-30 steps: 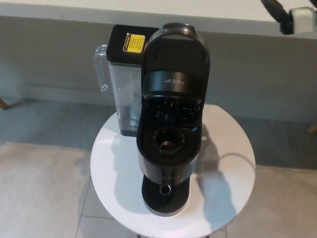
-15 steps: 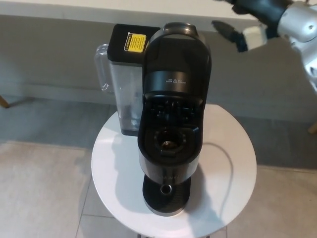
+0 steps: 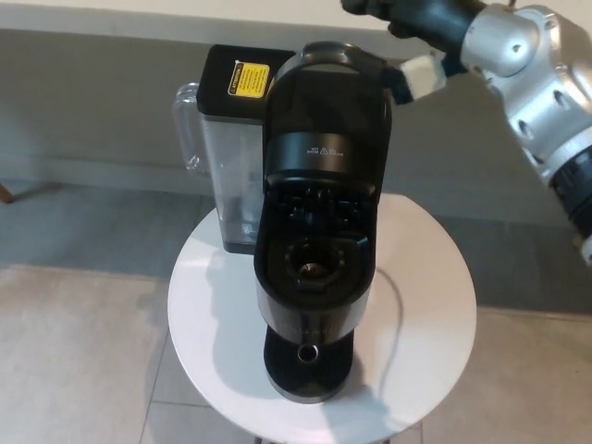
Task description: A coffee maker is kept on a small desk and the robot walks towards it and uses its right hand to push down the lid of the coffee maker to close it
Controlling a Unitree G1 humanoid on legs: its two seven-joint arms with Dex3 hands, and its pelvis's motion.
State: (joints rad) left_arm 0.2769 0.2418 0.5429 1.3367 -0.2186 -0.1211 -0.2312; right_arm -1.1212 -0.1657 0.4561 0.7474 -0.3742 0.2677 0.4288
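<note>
Right robot hand (image 3: 412, 28) is hovering spread, just beside the raised lid's (image 3: 328, 102) far-right edge. Coffee maker (image 3: 314, 277) is sitting mid-table (image 3: 435, 305), with bare tabletop showing left and right.

One robot hand (image 3: 413, 32) shows, the right one, on one silver arm (image 3: 541, 83). Just below and beside it stands one black coffee maker (image 3: 314, 314), with one raised lid (image 3: 328, 106) next to the hand, one open pod chamber (image 3: 314, 266) further below, and one spout (image 3: 310, 352) lowest of all. One clear water tank (image 3: 227, 176) sits down and to the left of the hand, bearing one yellow warning label (image 3: 250, 80) on its one black cap. One round white table (image 3: 208, 314) lies well below the hand and carries both.
</note>
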